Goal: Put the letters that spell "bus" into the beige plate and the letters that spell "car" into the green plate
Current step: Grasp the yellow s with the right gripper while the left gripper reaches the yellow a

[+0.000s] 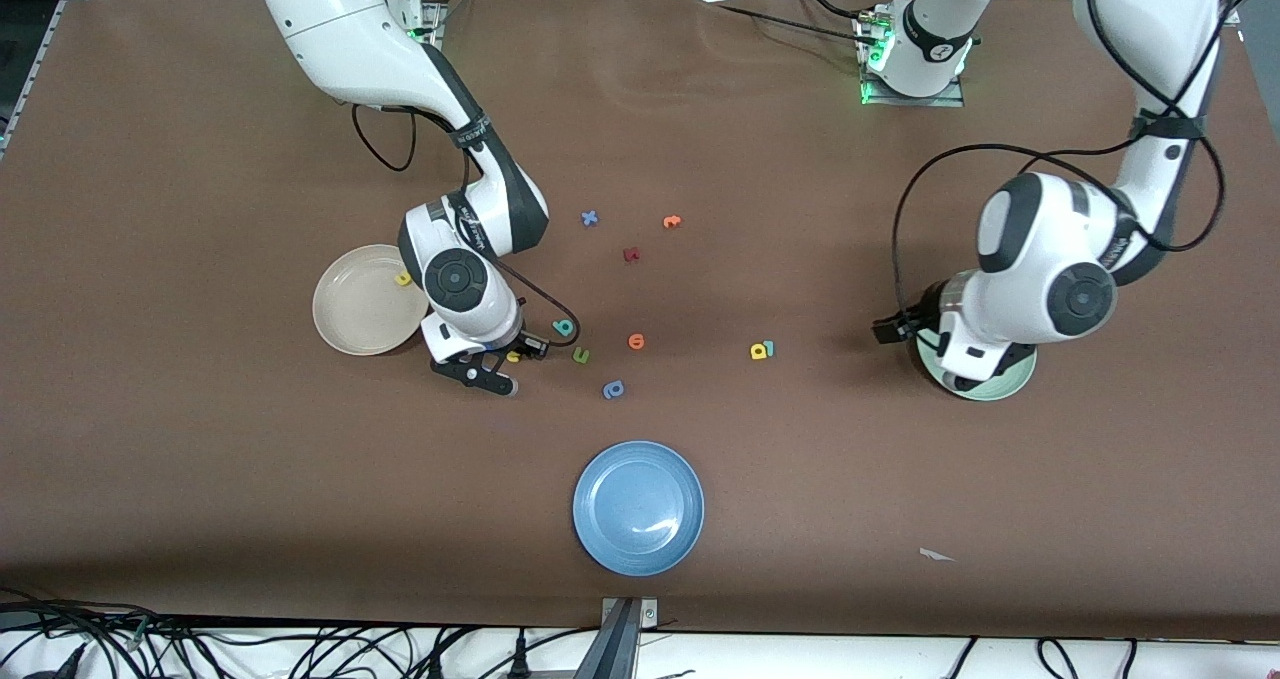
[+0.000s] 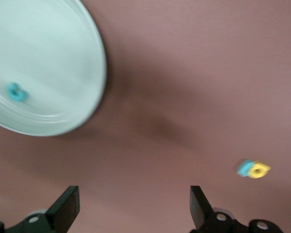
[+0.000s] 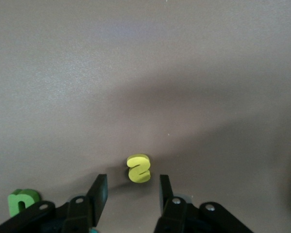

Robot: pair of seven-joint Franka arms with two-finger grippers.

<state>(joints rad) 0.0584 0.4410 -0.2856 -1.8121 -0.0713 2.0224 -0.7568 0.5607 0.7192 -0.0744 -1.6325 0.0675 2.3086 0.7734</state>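
Observation:
My right gripper [image 3: 132, 193] is low over the table beside the beige plate [image 1: 352, 309], its jaws partly apart. The yellow "s" [image 3: 139, 168] lies on the table just past the fingertips, not gripped. A yellow "u" [image 1: 403, 279] rests in the beige plate. The teal "b" [image 1: 565, 328] lies close by. My left gripper [image 2: 133, 209] hangs open and empty by the green plate [image 2: 63, 63], which holds the teal "c" [image 2: 15, 92]. The yellow "a" [image 1: 758, 352] and teal "r" [image 1: 769, 347] touch each other mid-table.
A green u-shaped letter [image 1: 581, 356], an orange letter [image 1: 636, 341] and a periwinkle letter [image 1: 613, 390] lie near the "s". A blue x [image 1: 590, 218], another orange letter [image 1: 672, 222] and a dark red one [image 1: 631, 255] lie farther from the camera. A blue plate [image 1: 600, 534] is nearest it.

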